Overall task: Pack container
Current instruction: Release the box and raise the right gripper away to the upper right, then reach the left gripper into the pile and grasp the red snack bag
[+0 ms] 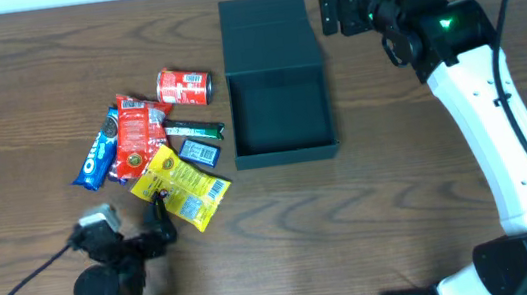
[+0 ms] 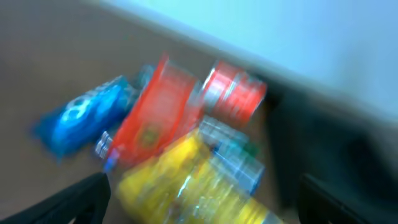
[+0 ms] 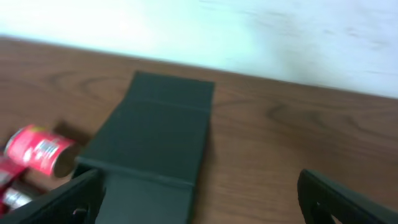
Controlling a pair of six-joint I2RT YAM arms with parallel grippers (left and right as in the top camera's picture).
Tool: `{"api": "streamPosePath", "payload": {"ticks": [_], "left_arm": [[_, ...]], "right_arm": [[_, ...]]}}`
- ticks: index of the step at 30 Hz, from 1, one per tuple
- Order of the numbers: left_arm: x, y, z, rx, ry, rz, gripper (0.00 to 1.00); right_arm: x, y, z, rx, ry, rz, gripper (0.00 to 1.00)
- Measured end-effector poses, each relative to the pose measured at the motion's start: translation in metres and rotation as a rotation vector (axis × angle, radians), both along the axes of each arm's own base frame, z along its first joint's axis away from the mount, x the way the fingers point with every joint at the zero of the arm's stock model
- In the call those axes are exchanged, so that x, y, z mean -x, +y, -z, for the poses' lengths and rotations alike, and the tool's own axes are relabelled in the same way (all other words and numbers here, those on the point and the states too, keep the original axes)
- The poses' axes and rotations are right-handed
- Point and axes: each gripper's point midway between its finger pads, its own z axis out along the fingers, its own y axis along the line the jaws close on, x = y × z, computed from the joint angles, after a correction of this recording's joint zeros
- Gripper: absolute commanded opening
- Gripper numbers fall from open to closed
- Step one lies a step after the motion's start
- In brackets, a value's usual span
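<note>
The black box container (image 1: 280, 115) lies open at the table's middle, its flap lid (image 1: 267, 31) folded back flat; it shows in the right wrist view (image 3: 155, 137) too. A pile of snacks lies left of it: a yellow packet (image 1: 186, 185), a red packet (image 1: 136, 135), a blue cookie packet (image 1: 99, 160), a red can (image 1: 184, 87), a green bar (image 1: 195, 130). My left gripper (image 1: 158, 213) is open just in front of the yellow packet (image 2: 199, 186), fingers wide either side. My right gripper (image 1: 335, 10) is open and empty beside the lid's right edge.
A small blue packet (image 1: 201, 153) lies between the yellow packet and the box. The wall runs along the table's far edge (image 3: 249, 37). Bare wood lies right of the box (image 3: 298, 137).
</note>
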Motion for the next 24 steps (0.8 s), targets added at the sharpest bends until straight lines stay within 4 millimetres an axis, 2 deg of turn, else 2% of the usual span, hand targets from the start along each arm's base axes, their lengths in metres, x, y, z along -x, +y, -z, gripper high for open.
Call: {"api": "streamPosePath", "payload": {"ticks": [2, 3, 6, 9, 13, 16, 19, 22, 24], "left_arm": [[-0.003, 0.001, -0.020, -0.002, -0.080, -0.002, 0.96], [-0.004, 0.001, -0.024, -0.002, -0.087, -0.008, 0.95], [-0.009, 0.003, -0.016, -0.027, 0.004, -0.011, 0.95], [-0.019, 0.004, -0.021, -0.092, 0.099, 0.001, 0.95], [-0.048, 0.006, -0.044, -0.219, 0.259, 0.052, 0.95], [-0.073, 0.005, -0.048, -0.269, 0.399, 0.104, 0.95], [-0.102, -0.002, -0.053, -0.270, 0.460, 0.172, 0.96], [-0.120, -0.008, -0.053, -0.261, 0.469, 0.215, 0.95], [-0.127, -0.010, -0.046, -0.253, 0.486, 0.232, 0.95]], "right_arm": [[0.005, 0.009, 0.003, -0.010, 0.017, -0.066, 0.99], [0.010, 0.015, 0.005, -0.013, 0.031, -0.112, 0.99], [0.026, 0.029, 0.016, -0.014, 0.089, -0.234, 0.99], [0.041, 0.031, 0.028, 0.002, 0.152, -0.291, 0.99], [0.067, 0.029, 0.047, 0.035, 0.270, -0.346, 0.99], [0.084, 0.026, 0.056, 0.052, 0.339, -0.375, 0.99], [0.097, 0.023, 0.046, 0.068, 0.331, -0.401, 0.99], [0.112, 0.016, 0.021, 0.089, 0.244, -0.429, 0.99], [0.125, 0.006, 0.000, 0.105, 0.168, -0.432, 0.99]]}}
